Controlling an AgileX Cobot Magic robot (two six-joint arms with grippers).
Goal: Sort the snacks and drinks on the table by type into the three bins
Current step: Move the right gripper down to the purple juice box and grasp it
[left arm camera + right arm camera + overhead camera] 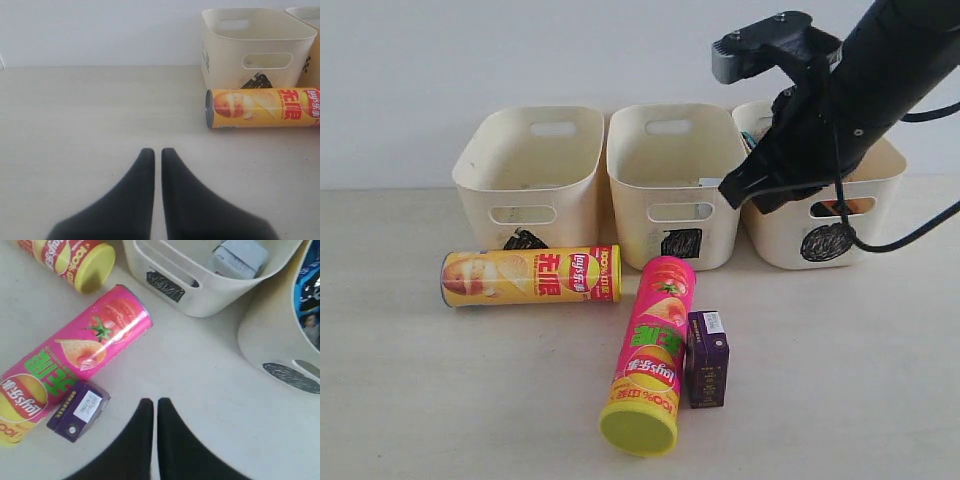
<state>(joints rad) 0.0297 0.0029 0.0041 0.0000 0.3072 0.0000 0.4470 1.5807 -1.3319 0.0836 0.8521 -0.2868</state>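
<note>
Inside middle bin (210,300), white carton (237,257)

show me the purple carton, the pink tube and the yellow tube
purple carton (707,366): exterior view, middle of its dark face
pink tube (654,348): exterior view, middle of its body
yellow tube (260,107): left wrist view, middle of its body
</note>
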